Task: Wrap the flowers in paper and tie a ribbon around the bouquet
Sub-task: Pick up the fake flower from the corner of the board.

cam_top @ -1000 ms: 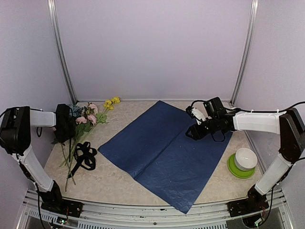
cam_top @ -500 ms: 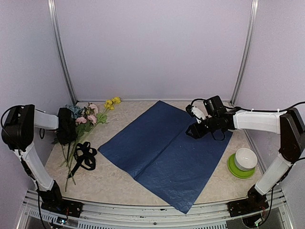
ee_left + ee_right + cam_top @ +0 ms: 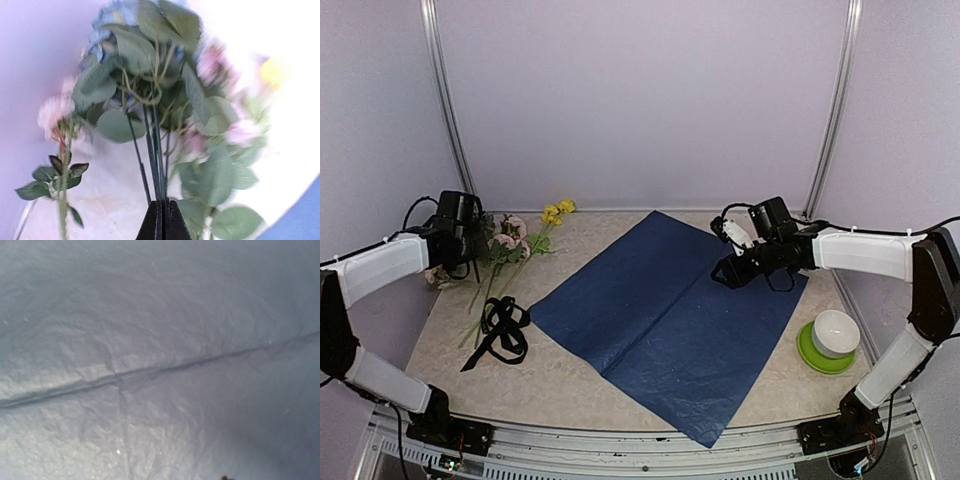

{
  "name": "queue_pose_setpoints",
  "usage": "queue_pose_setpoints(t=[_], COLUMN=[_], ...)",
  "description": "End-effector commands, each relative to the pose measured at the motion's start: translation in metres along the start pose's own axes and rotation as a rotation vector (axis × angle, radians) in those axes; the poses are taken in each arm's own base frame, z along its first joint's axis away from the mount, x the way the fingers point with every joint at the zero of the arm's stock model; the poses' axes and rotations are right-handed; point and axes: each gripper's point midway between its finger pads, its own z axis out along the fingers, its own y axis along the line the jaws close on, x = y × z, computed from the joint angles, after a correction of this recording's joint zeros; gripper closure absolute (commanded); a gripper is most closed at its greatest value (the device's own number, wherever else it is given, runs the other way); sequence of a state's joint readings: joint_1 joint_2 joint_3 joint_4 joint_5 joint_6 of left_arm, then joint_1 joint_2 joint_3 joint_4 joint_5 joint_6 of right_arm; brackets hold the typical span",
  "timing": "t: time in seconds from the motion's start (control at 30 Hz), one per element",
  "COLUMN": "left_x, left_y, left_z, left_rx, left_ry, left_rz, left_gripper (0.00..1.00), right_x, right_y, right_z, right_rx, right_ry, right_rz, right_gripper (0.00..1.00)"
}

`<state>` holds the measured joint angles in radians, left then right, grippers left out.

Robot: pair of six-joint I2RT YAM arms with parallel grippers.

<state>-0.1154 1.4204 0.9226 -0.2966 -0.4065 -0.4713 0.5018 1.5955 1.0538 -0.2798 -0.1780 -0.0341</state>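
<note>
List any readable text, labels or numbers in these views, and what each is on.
No text can be read in any view.
Ribbon: any print is too small to make out.
Paper, bowl, plate: no markings visible.

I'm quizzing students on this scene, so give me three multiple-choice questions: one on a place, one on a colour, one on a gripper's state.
1. Where is the ribbon? A) in the bowl B) on the table, left of the paper C) on the paper
2. The plate under the bowl is: A) green B) red C) black
3. The left gripper is: A) open B) shut on the ribbon C) shut on the flowers' stems
Answers: 1 B, it lies on bare table; 2 A, green rim shows around the bowl; 3 C, closed fingers pinch the stems.
</note>
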Motion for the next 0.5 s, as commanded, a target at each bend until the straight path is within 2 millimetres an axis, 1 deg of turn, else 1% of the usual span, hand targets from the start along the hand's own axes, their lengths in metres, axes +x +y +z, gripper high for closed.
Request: queue_pose_setpoints(t=[0.0,0.07,0.1,0.13,0.2,0.27,0.33,0.4,0.43,0.47], left_x=[-0.075,-0.088,-0.091,-0.091,-0.087,-0.079,-0.073,-0.071,-0.067,-0.066], left_y=[-0.013,-0.015,-0.016,-0.02,-0.036,-0.061,-0.086,-0.105,-0.12,-0.127], left_z=[-0.092,-0.127,-0.138,-0.142,-0.144,-0.158,-0.181,-0.207,-0.221,-0.233], left_rx=[-0.037,-0.082,-0.09,-0.082,-0.016,0.078,0.205,0.397,0.546,0.629], left_ry=[-0.345,-0.449,-0.476,-0.481,-0.455,-0.468,-0.532,-0.597,-0.617,-0.628], left_rz=[0.001,0.047,0.076,0.106,0.163,0.227,0.254,0.189,0.148,0.113], left_gripper=[1.0,1.0,1.0,1.0,1.0,1.0,1.0,1.0,1.0,1.0], right_x=[-0.042,-0.051,-0.055,-0.059,-0.065,-0.072,-0.08,-0.089,-0.096,-0.101], right_y=[0.012,0.016,0.018,0.019,0.023,0.03,0.042,0.057,0.065,0.072], right_z=[-0.033,-0.043,-0.047,-0.052,-0.058,-0.066,-0.074,-0.084,-0.09,-0.096], right_rx=[-0.038,-0.051,-0.055,-0.058,-0.074,-0.11,-0.173,-0.257,-0.302,-0.349], right_ry=[-0.146,-0.193,-0.215,-0.237,-0.271,-0.305,-0.352,-0.404,-0.441,-0.466], right_rz=[-0.053,-0.069,-0.076,-0.082,-0.091,-0.097,-0.109,-0.118,-0.126,-0.12], right_gripper=[0.49,0.49,0.49,0.49,0.49,0.49,0.49,0.49,0.49,0.49])
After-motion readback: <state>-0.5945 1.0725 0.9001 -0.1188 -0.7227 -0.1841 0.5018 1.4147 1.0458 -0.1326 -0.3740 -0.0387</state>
